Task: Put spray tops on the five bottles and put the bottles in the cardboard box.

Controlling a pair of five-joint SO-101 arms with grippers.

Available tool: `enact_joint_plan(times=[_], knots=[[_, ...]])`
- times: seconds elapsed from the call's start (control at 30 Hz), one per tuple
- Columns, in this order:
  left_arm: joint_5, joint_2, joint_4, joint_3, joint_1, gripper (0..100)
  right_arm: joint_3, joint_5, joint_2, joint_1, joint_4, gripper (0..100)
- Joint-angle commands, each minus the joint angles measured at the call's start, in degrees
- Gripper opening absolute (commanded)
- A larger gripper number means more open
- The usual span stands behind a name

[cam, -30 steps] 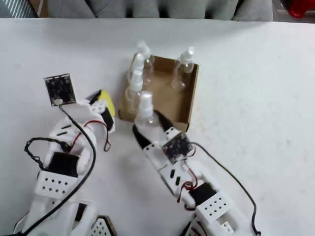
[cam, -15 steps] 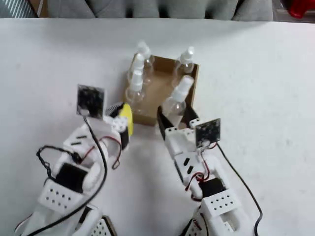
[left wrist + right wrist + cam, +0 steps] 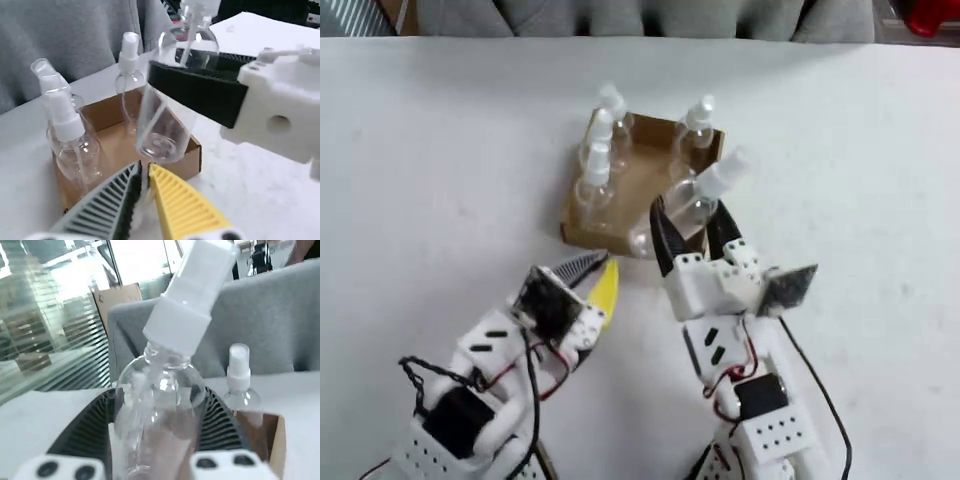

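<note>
No readable text, brand, number, sign — none legible on bottles [image 3: 593, 185], cardboard box [image 3: 582, 232].

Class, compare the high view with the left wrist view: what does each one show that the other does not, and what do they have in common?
High view adds: the left arm and right arm, white bodies with wires, and the table around the cardboard box. Left wrist view adds: the dip tube inside the held bottle and its round base hanging above the box. Shared: right gripper shut on that tilted bottle, left gripper shut near the box's edge, capped bottles standing in the box.
</note>
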Motion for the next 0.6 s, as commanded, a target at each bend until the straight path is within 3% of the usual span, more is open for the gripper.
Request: enact_joint_plan(times=[0.0,0.27,0.57], knots=[[-5.4,-3.6,6.5,-0.5,5.4,2,1.5,-0.4,-7.1,0.2,0.5,1.5],[-11.0,-4.9,10.8,-0.1,12.9,2,1.4,-0.4,-10.7,-3.4,4.4,1.5],[-11.2,-5.1,9.8,3.2,21.2,2,1.4,0.0,-11.0,-11.7,9.9,1.5]])
